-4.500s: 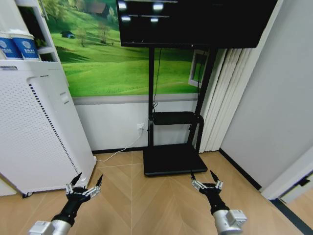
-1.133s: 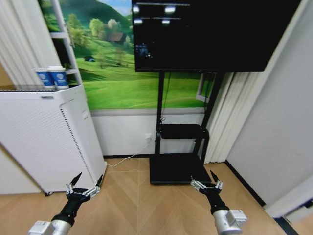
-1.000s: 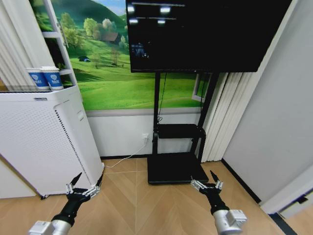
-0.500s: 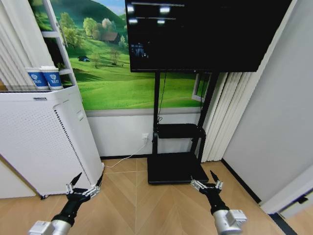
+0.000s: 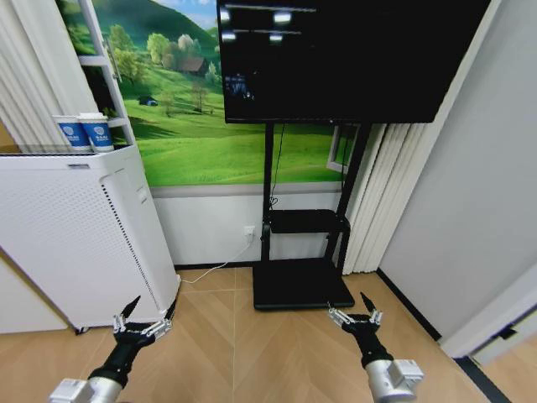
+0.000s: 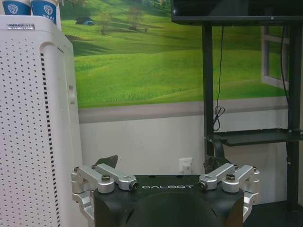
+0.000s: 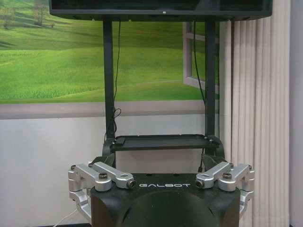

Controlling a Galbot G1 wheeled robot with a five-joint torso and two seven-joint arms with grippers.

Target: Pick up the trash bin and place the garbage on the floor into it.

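Parquet floor (image 5: 243,344) bare before black TV stand (image 5: 302,285). Left gripper (image 5: 144,323) and right gripper (image 5: 356,316) low before stand, jaws spread, empty. Bin and garbage unseen; handling, grasp place undeterminable.

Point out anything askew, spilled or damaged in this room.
Nothing stands out. The cups stand upright on the white appliance, the TV stand sits square, and the floor shows no spill. Both end effectors, left and right, are open.
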